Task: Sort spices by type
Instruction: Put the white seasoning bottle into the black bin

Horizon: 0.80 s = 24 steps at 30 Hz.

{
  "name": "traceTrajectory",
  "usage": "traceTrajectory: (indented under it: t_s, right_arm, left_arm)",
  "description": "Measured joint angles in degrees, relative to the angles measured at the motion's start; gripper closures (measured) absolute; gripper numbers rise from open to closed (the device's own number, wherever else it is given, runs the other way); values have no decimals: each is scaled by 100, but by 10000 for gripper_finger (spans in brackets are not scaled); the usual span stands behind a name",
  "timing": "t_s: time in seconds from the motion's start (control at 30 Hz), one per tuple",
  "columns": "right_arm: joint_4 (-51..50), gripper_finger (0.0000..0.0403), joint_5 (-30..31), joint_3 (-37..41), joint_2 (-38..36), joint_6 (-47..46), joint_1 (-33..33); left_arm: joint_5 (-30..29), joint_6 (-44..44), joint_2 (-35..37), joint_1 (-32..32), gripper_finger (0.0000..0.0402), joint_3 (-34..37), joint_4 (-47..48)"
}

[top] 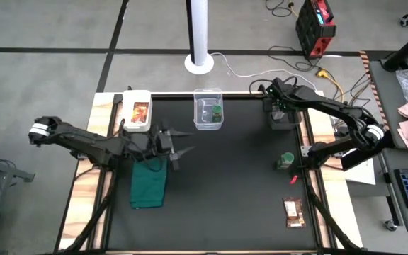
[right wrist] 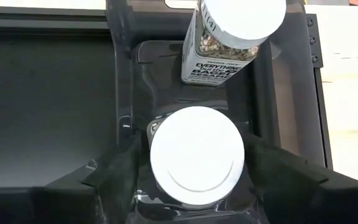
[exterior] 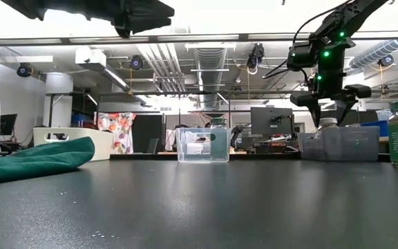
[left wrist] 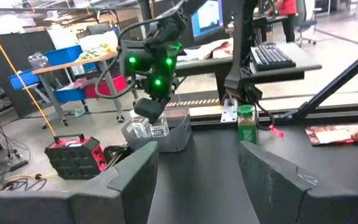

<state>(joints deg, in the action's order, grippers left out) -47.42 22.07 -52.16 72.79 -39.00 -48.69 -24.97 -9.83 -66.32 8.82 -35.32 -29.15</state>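
Two clear jars with white lids [right wrist: 197, 155] [right wrist: 232, 37] stand in a dark bin [top: 282, 119] at the table's far right. My right gripper [right wrist: 196, 177] hangs over the bin, open, with one finger on either side of the nearer jar's lid. One green-lidded jar [top: 214, 112] stands in the clear box [top: 208, 109], another [top: 286, 161] on the mat by the right edge. One orange-brown packet [top: 140, 111] lies in a white tray [top: 137, 95], another [top: 294, 211] at the near right. My left gripper [top: 180, 150] is open and raised, above the mat's left half.
A dark green cloth [top: 149, 184] lies bunched on the mat just nearer than my left gripper. The mat's middle and near left are bare. Wooden strips [top: 91, 184] border the mat on both sides.
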Motion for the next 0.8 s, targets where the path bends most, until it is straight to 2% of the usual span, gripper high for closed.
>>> traceTrajectory:
  t_s: [0.17,0.5,0.67,0.8]
  right_arm:
    - [-100,130,21,-126,-2,-2,0]
    - [-753,184,232,-903,-37,-192,17]
    - [-315,235,230,-959,-36,66,194]
    - [-278,305,195,-948,73,282,393]
  left_arm:
    - [0,-2,275,0,196,108,-7]
    - [-9,-65,409,-2,196,325,9]
    - [-11,-65,405,-2,196,333,-63]
    - [-12,-112,400,-2,196,333,-80]
